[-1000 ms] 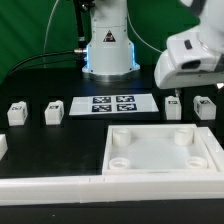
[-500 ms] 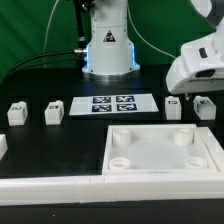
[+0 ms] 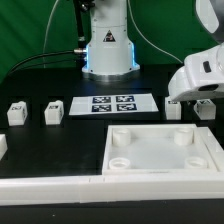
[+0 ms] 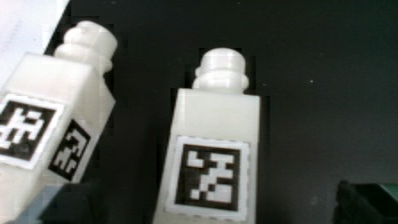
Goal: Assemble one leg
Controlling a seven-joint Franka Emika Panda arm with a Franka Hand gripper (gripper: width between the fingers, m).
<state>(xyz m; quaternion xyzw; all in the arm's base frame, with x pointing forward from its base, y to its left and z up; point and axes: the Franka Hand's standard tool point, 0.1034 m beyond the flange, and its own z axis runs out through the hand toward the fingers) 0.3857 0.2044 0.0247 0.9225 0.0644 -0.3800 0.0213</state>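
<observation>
one table (image 3: 70, 140): black, bears every part listed below.
arm (image 3: 105, 45): white, base at the back centre; it reaches down on the exterior view's right.
square top (image 3: 160, 168): large white tray-like piece with round corner sockets, at the front toward the exterior view's right; the sockets in view are empty.
marker board (image 3: 112, 103): flat on the table, between arm base and square top.
gripper (image 3: 190, 97): low over the pair of legs behind the square top; in the wrist view its dark fingertips (image 4: 374, 200) stand wide apart with nothing clamped.
the leg (image 4: 217, 140): lies on the table, centred under the wrist camera, tag up, knobbed end pointing away from the fingertips.
neighbour leg (image 4: 54, 110): just beside the leg, angled toward it, not touching.
spare legs (image 3: 16, 113) (image 3: 53, 112): well apart, on the exterior view's left.
step in hand: judged the approach to a grasp; nothing lifted yet.
method: descend straight, straddle the flat sides below the knob, close squarely.
risk: one fingertip sits over the neighbour leg's corner; shift clear of it before lowering.
</observation>
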